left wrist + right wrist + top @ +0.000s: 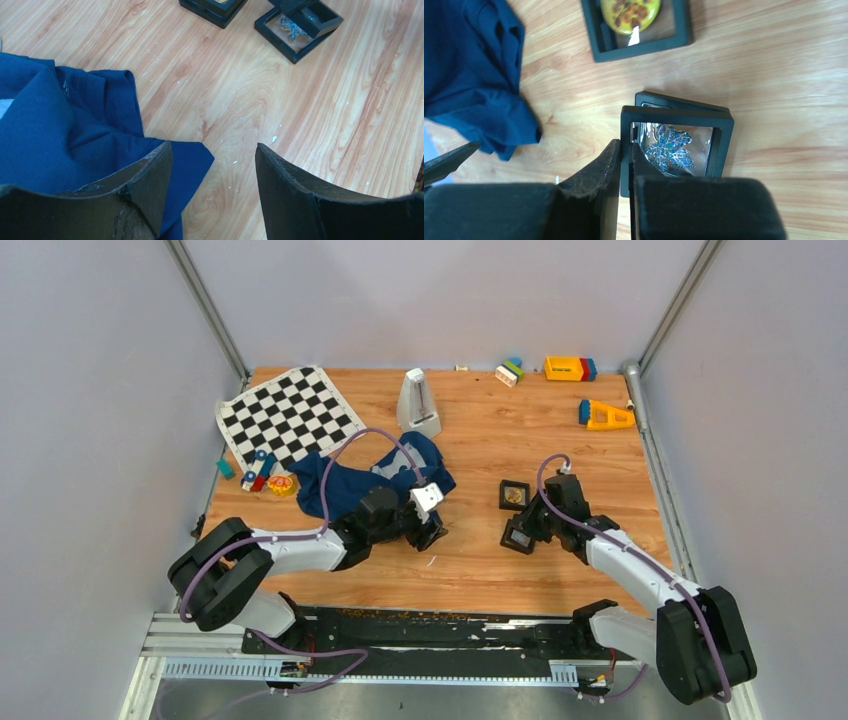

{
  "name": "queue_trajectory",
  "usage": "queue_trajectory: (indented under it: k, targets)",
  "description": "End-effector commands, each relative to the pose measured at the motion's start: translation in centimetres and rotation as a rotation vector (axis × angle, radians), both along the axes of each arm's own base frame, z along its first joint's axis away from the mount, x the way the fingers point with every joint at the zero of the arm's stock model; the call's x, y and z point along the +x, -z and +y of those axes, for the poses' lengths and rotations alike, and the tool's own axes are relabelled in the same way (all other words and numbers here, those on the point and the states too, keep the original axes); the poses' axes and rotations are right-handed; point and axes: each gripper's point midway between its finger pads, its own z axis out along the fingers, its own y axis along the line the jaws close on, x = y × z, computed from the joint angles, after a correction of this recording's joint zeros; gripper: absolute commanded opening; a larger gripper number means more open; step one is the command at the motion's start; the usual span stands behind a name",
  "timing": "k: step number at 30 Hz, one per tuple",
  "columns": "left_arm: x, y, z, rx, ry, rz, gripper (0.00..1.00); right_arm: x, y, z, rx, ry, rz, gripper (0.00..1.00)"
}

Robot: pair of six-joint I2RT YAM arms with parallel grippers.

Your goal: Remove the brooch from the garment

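While the right claw point(625, 146) is pinching the left wall of the near black frame point(676, 116), pressed together on it, the left claw point(213, 147) is hanging spread at the corner of the navy T-shirt point(60, 135). One side is over cloth, the other over bare counter point(310, 125), and it is gripping nothing. The brooch point(630, 10), round and gold-brown, is lying inside the far black frame point(596, 42), apart from the shirt. No pin is showing on the cloth in any view, so removal is looking done. The step in hand is probably handling the near frame, which is holding a blue leaf pin point(670, 150).

Doing it well means keeping that frame level so the leaf pin is not sliding out and moving it slowly. It also means staying clear of the far frame just beyond, so the brooch is not getting knocked. The left claw is best kept off the cloth corner, so it is not dragging the shirt toward the frames.

The right wrist view is showing the brooch's flower-like pattern, and the near frame sitting as two layers, upper askew over lower; overhead the brooch is only a gold speck. The left wrist view is showing the spread and the cloth edge under one side. Only the overhead view is showing both arms together and the chequered cloth point(290, 415) beyond the shirt.
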Motion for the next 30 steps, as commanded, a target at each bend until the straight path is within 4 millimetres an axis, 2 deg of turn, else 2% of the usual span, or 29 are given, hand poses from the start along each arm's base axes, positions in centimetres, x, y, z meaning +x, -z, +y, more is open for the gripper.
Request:
queue_trajectory:
  k: [1,12,20,24,27,29,30]
  targets:
    - [1.2,-2.4,-0.1,-0.054,-0.049,-0.014,0.69,1.3,0.1,-3.2,-0.149,0.126,0.007,0.06]
    - [1.9,-2.7,1.0,-0.058,-0.100,-0.008,0.69,3.5,0.6,-5.6,-0.258,0.213,0.027,0.05]
    - [3.0,-2.4,2.2,-0.058,-0.180,0.031,0.70,5.9,-0.4,-8.1,-0.287,0.278,0.019,0.11]
    - [3.6,-2.8,3.1,-0.068,-0.225,0.042,0.70,7.0,-1.6,-8.3,-0.285,0.240,-0.011,0.25]
    - [4.1,-3.8,4.2,-0.067,-0.284,0.025,0.73,7.2,-3.2,-8.3,-0.286,0.229,-0.058,0.43]
    - [4.2,-4.4,5.1,-0.065,-0.321,0.010,0.81,7.1,-4.5,-8.5,-0.287,0.231,-0.103,0.53]
    - [4.2,-4.6,5.3,-0.066,-0.332,0.006,0.91,7.0,-5.3,-8.6,-0.286,0.231,-0.131,0.55]
